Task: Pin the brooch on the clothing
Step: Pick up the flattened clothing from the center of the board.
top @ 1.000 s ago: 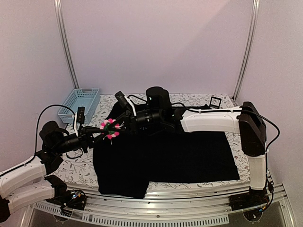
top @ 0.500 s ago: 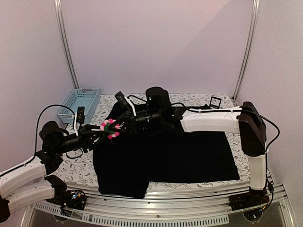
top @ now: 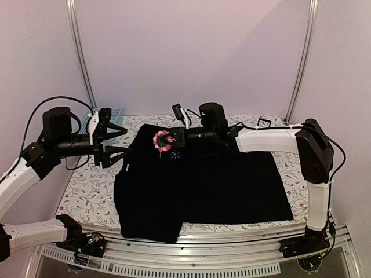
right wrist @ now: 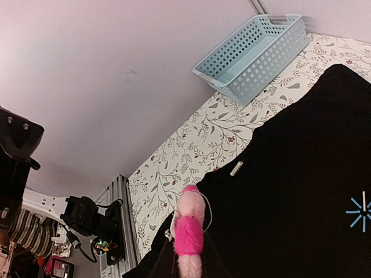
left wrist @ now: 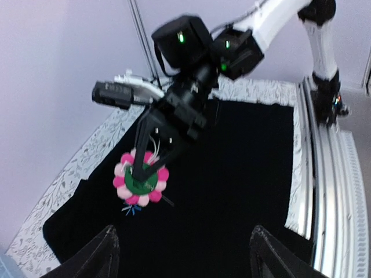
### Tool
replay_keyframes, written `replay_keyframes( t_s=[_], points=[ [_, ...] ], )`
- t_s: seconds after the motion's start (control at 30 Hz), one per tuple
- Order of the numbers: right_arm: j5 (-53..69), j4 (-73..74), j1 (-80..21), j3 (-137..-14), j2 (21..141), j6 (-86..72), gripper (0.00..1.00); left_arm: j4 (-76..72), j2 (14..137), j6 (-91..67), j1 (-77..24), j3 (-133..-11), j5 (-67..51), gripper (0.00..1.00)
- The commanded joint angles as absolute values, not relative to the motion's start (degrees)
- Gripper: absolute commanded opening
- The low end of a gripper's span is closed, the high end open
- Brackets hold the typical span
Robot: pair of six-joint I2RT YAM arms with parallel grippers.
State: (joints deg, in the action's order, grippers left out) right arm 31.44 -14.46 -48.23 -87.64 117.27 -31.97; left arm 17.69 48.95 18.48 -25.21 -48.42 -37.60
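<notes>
We saw the right hand clamped on the brooch, whose pink petals and green centre faced the overhead camera. The brooch hung over the chest of the black shirt, toward 11 o'clock of the garment. The light-blue star emblem was just beside it at 5 o'clock. From the left wrist the brooch appeared just above that emblem, and we could not tell whether it touched the fabric. From the right wrist we saw it edge-on between the two fingers, pink rim toward the camera. The left hand stood at 9 o'clock of the brooch, apart from it, with its fingers spread wide and holding nothing. The shirt lay flat across the floral-patterned bench. A light-blue basket sat at the bench's 10 o'clock corner, behind the left hand. A small black stand sat at 1 o'clock, beyond the shirt.
</notes>
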Motion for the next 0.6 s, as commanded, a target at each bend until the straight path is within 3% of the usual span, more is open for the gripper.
replay_keyframes(
  t_s=[0.0, 0.13, 0.57],
  points=[
    [30.03, -17.76, -46.44, -85.66, 118.17, -36.45, 0.00, 49.18, 62.76, 50.20, -25.74, -51.80, -25.99, 0.75],
    [31.46, -20.70, -45.14, -84.85, 121.07, -39.08, 0.00, 52.03, 75.41, 57.19, -26.15, -54.36, -18.94, 0.63],
    [33.83, -29.58, -44.43, -77.55, 126.23, -46.09, 0.00, 39.10, 84.23, 70.80, -28.50, -42.97, -10.56, 0.60]
  ],
)
